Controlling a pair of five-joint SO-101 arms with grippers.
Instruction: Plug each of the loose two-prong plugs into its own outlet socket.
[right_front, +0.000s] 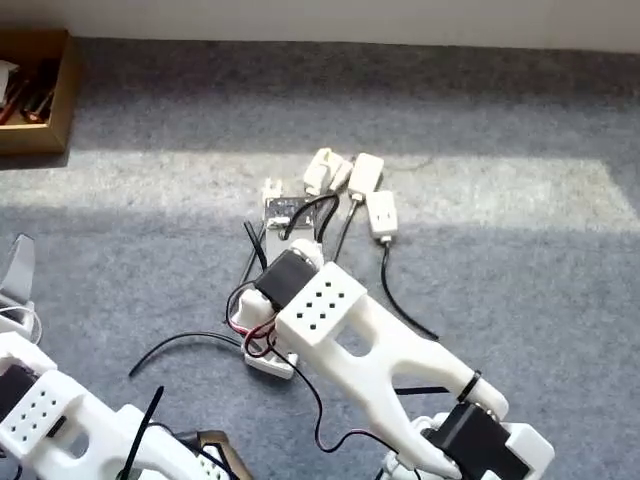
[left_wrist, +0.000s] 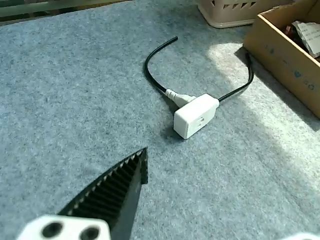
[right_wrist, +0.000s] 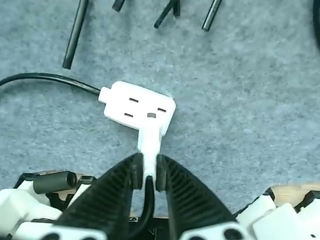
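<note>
Right end effector is clenched on the white two-prong plug, gripping its back end where the cord comes out. The plug's nose touches the edge of a white outlet block lying slots-up on the grey carpeted desk. Can't tell if the prongs are in. The block's black cord runs off sideways. Left end effector hangs over the desk, open. Near it sits another outlet block with a plug in it, and a cardboard box beyond.
</note>
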